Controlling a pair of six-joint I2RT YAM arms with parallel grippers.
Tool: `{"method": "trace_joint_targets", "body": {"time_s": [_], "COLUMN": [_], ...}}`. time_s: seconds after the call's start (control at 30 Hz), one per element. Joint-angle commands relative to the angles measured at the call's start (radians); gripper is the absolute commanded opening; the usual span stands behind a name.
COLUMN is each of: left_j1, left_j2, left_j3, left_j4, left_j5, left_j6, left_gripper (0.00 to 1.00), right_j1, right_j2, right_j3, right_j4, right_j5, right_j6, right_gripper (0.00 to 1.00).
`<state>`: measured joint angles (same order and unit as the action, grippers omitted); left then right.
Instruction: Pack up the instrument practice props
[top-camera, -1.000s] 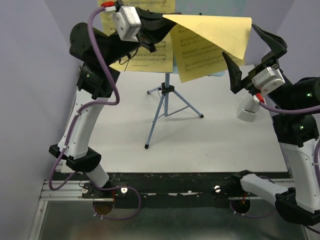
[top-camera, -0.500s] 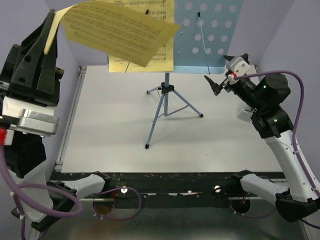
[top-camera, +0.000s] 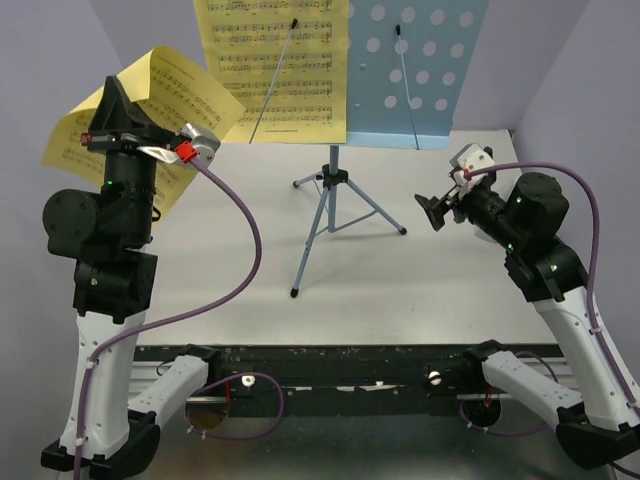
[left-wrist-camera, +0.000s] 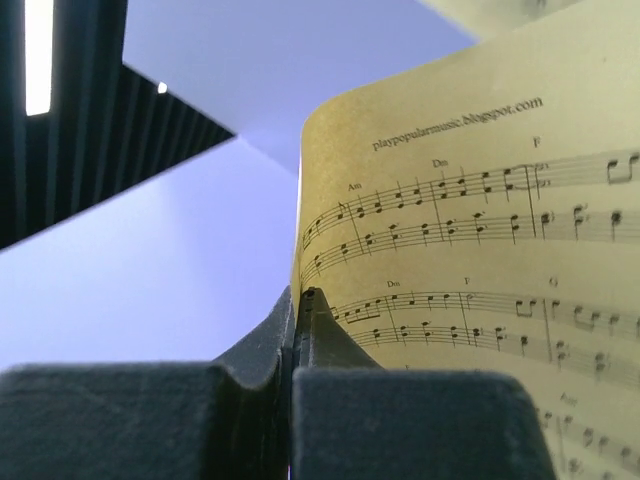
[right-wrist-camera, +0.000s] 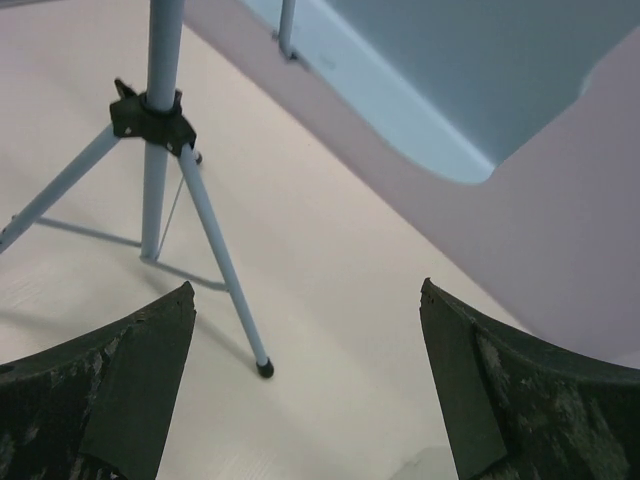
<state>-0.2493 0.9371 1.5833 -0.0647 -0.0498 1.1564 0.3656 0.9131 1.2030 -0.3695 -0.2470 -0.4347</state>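
White tabletop (top-camera: 420, 290) between lavender walls (top-camera: 60, 60). Far left, the left gripper (left-wrist-camera: 300, 300) pinches the edge of a yellow sheet-music page (left-wrist-camera: 450, 250). It looks thin, floppy and creasable, best held by an edge. A second page (top-camera: 275, 60) rests on the light-blue music stand (top-camera: 420, 70); the right gripper (right-wrist-camera: 305, 380) gapes empty near its legs (right-wrist-camera: 220, 270).

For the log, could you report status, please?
Left claw shut on yellow sheet-music page. Right claw open, empty, beside music stand. Second page on stand. Nothing blocking.
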Motion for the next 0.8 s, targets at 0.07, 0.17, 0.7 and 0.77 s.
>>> {"method": "trace_joint_targets", "body": {"time_s": [0.07,0.17,0.7,0.77], "left_j1": [0.134,0.151,0.183,0.183], "left_j2": [-0.138,-0.181,-0.308,-0.296], "left_j3": [-0.267,-0.377,-0.879,-0.864], "left_j4": [0.151,0.089,-0.171,-0.207], "left_j5": [-0.219,-0.213,-0.006,0.005], "left_j6": [-0.004,-0.032,-0.343,-0.383], "left_gripper": [0.00,0.00,0.00,0.00], "right_j1": [-0.001,0.001,-0.001,-0.001], "right_j2": [-0.062,-0.054,-0.178,-0.180], "right_j3": [-0.100,-0.097,-0.129,-0.135], "right_j4": [-0.098,-0.108,-0.249,-0.250], "right_j5": [0.000,0.037,0.029,0.032], "right_j6": [0.028,0.014,-0.053,-0.059], "right_gripper": [1.00,1.00,1.00,1.00]}}
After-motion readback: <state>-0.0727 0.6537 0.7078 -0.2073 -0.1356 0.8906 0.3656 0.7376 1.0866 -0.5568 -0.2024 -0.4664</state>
